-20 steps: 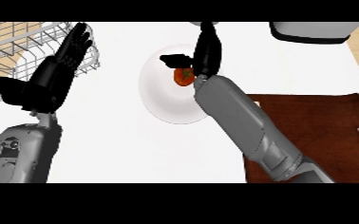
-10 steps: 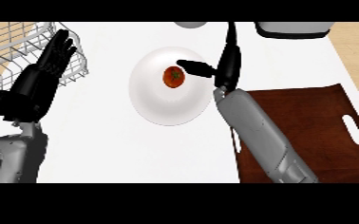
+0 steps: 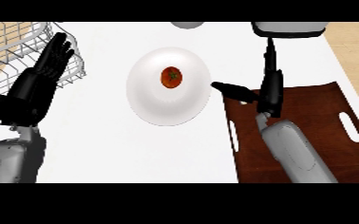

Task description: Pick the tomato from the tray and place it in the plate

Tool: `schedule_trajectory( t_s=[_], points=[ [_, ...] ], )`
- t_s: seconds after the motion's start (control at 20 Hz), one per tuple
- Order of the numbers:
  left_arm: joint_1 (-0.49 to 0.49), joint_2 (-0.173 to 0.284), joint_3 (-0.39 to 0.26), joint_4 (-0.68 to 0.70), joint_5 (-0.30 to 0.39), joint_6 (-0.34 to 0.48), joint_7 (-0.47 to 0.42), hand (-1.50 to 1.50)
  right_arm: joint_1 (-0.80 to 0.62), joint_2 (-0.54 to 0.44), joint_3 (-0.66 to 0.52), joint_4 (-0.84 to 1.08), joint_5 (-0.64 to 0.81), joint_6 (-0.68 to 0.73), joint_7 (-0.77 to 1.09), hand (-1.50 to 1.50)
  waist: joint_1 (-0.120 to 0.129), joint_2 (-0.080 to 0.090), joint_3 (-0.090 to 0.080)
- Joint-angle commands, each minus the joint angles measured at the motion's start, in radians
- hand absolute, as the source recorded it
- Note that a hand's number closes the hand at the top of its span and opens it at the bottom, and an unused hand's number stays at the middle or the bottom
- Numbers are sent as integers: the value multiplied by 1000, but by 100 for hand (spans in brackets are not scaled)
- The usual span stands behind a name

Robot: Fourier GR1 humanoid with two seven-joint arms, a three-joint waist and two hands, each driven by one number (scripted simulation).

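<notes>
The black right hand (image 3: 269, 92) stands over the left part of the dark brown tray (image 3: 316, 118), its fingers (image 3: 269, 57) straight and stretched toward the far edge of the counter, its thumb (image 3: 232, 90) stuck out sideways toward the white round plate (image 3: 151, 107); it is open and holds nothing; the thumb tip lies just beside the plate's right rim, and whether it touches the rim cannot be told. The small red tomato (image 3: 171, 77) lies in the plate, a little above and right of the plate's middle, well apart from the hand's fingers; it looks nearly round, slightly taller than wide in this view, so its long axis runs toward the far edge; its green stem scar faces up toward the camera.

The black left hand (image 3: 38, 83) rests open at the left edge, fingers up, in front of the white wire basket (image 3: 21, 42); it holds nothing. The tray has pale slot handles on its left and right sides; the grey right forearm (image 3: 298, 156) crosses it from the lower edge. On the white counter top (image 3: 119, 156), at the far edge, a pale grey round thing (image 3: 187, 24) shows only in part; at the far right a white box-like thing with a dark underside (image 3: 291, 29) sits just beyond the fingertips. Nothing lies between the tomato and the right hand but bare plate.
</notes>
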Motion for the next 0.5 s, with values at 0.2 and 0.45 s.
schedule_trajectory(
  t_s=[0.2, 0.45],
  points=[
    [11, -34, -16, -36, -26, 15, 21, 0, 243, -82, -82, -205, -8, 123, -84, -150, 5, 1, 0],
    [-16, -22, 3, -28, -11, 2, 44, 0, 329, -97, -146, -156, -4, 156, -200, -150, 6, 2, 0]
  ],
)
